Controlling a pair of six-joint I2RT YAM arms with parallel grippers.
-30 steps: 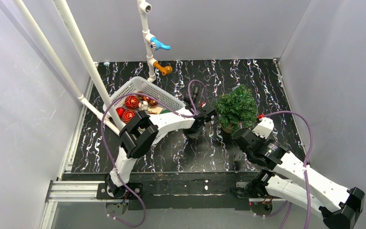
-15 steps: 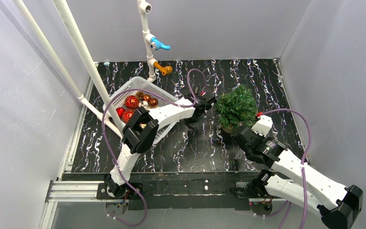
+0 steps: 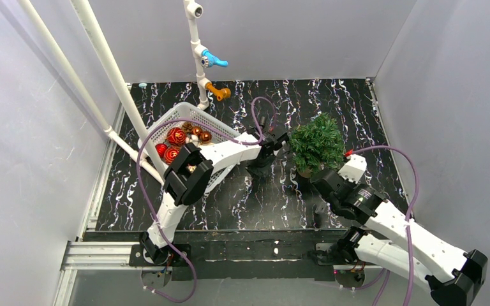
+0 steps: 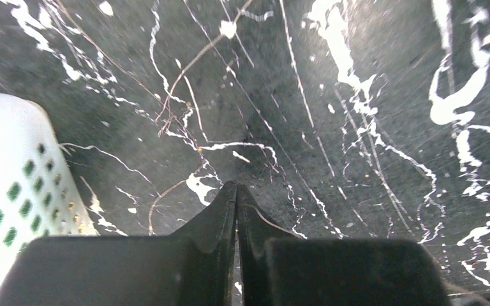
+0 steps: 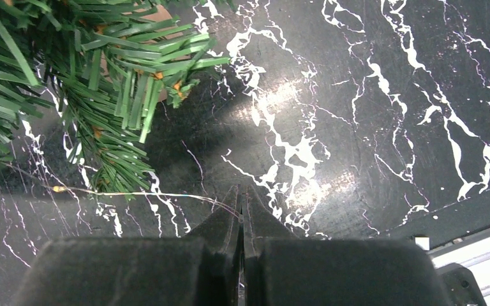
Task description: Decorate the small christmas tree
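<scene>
Both look pinched closed to me: left gripper (image 4: pixel 236 189) over the black table (image 4: pixel 370 83) beside the white basket (image 4: pixel 9 153), right gripper (image 5: pixel 242 192) just by the small christmas tree (image 3: pixel 318 141) (upright, right of centre).

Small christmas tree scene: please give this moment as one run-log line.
left hand: shut on thin wire, beside small christmas tree | right hand: shut on thin wire | white basket: holds red ornaments

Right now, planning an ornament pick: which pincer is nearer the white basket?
Left. Left pincer: between white basket and small christmas tree. Right pincer: on the tree's near side.
</scene>
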